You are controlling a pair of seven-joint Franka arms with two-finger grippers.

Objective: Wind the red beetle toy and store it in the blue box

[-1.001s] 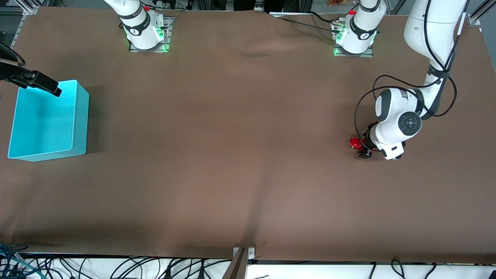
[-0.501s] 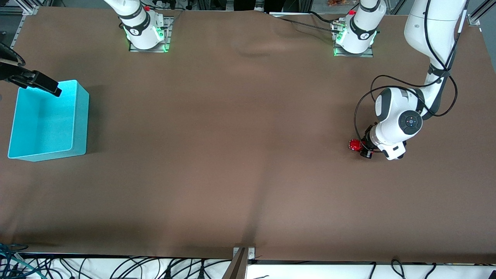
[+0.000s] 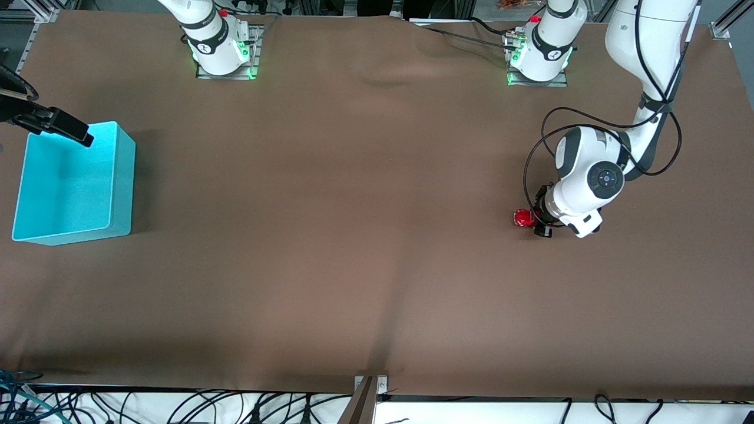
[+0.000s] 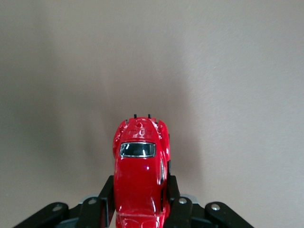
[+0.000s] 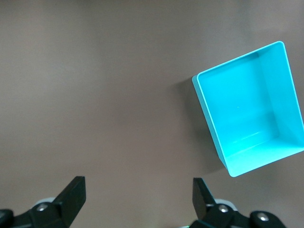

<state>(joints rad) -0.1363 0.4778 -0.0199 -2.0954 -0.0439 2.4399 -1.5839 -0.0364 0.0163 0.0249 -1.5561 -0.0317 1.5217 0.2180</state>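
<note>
One red beetle toy [image 3: 521,218] and one blue box [image 3: 73,184] are in view on the brown surface [image 3: 330,235], along with two arms. The left end effector [image 3: 535,222] is low at the left arm's end of the surface, roughly midway between the edge with the arm bases and the edge nearest the front camera. Its two fingers [image 4: 173,204] are closed against the sides of the red beetle toy [image 4: 140,171], gripping the front and middle part of the body, while the rear window and rounded tail stick out ahead of the fingers. Whether the wheels touch the surface cannot be told. The blue box stands open-topped near the edge at the right arm's end, well apart from the toy, and nothing shows inside it [image 5: 249,121]. The right end effector [image 3: 59,126] hangs in the air over the box's corner nearest the arm bases, its fingers [image 5: 71,197] spread wide and holding nothing; this arm waits.
</note>
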